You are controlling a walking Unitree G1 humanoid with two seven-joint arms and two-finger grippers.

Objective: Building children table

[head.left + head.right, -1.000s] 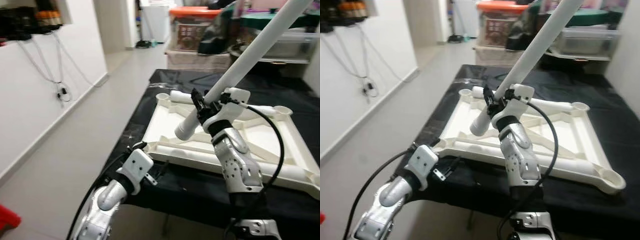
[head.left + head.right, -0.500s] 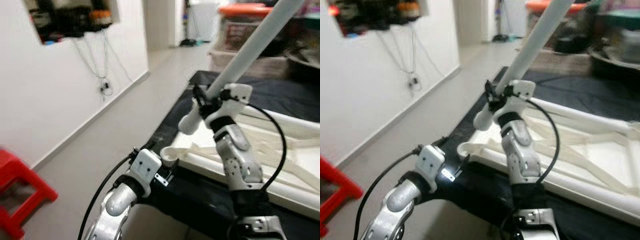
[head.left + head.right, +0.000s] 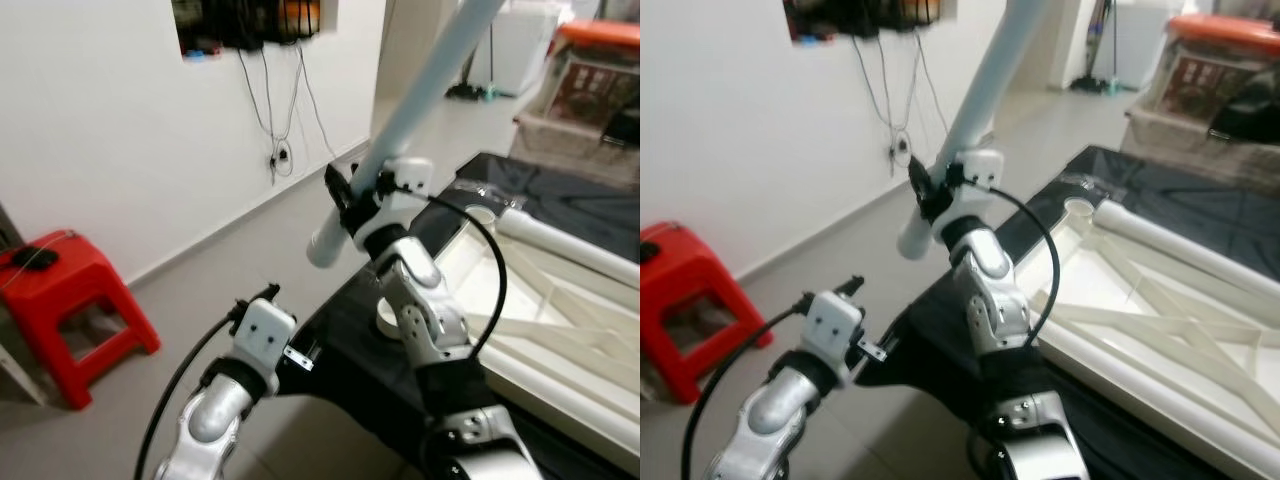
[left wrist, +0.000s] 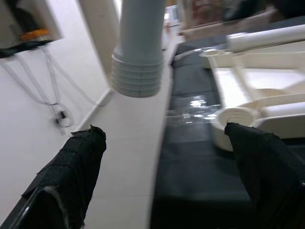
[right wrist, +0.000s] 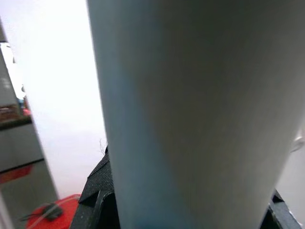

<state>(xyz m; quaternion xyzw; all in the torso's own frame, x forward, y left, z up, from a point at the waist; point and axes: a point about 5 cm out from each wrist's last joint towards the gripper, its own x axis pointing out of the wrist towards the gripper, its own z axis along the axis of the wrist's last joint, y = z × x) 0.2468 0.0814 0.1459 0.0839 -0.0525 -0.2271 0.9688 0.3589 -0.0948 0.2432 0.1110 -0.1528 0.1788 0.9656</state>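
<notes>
White table leg [image 3: 420, 90], a long stiff tube judged light but top-heavy, is clamped near its ribbed lower end by right gripper [image 3: 350, 195], tilted above floor beside upturned tabletop [image 3: 560, 330]. Socket [image 4: 233, 119] nearby. Left gripper [image 4: 162, 157] is spread, empty.

Two silver segmented arms rise from the lower frame, each trailed by a looping black cable. White blocky wrist housings carry the left end effector [image 3: 262, 293] and right end effector [image 3: 340, 190], both black-fingered.
</notes>
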